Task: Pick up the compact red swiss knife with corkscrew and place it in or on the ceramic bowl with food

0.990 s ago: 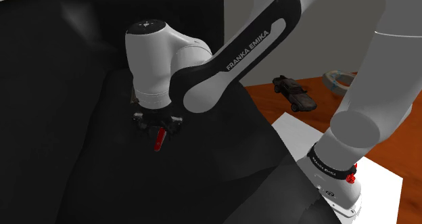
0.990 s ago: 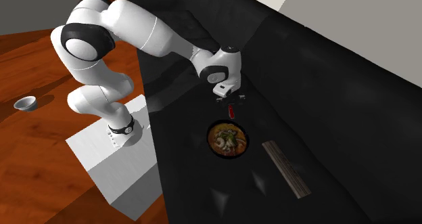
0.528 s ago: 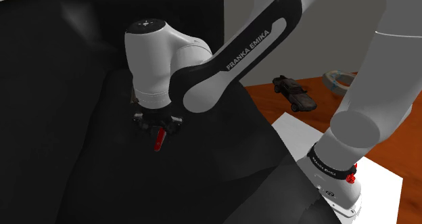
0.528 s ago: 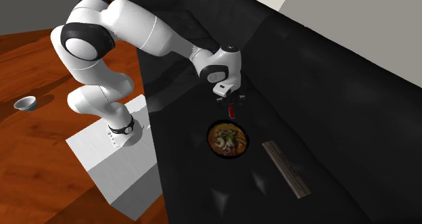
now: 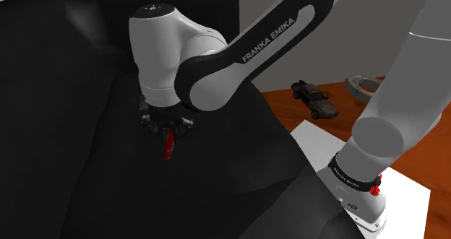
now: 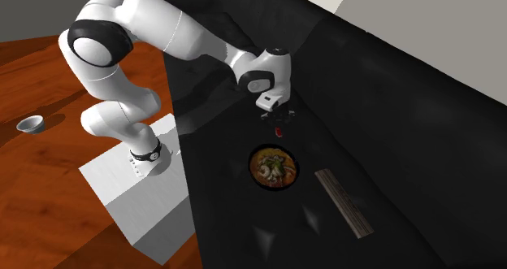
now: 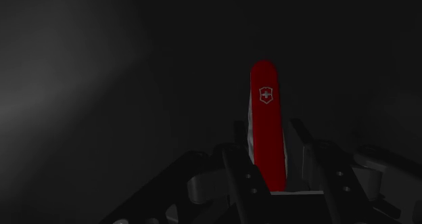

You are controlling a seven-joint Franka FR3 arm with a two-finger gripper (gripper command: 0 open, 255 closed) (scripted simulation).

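Raised slightly, gripper (image 5: 168, 131) seemingly clasps the red swiss knife (image 7: 265, 101).

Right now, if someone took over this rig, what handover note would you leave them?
Gripper: shut on the knife, which sticks out past the fingertips.
Bowl: on the black surface, food inside, just below the gripper in the second exterior view.
Done: the grasp.
Left: carry the knife over the bowl, lower it, release.
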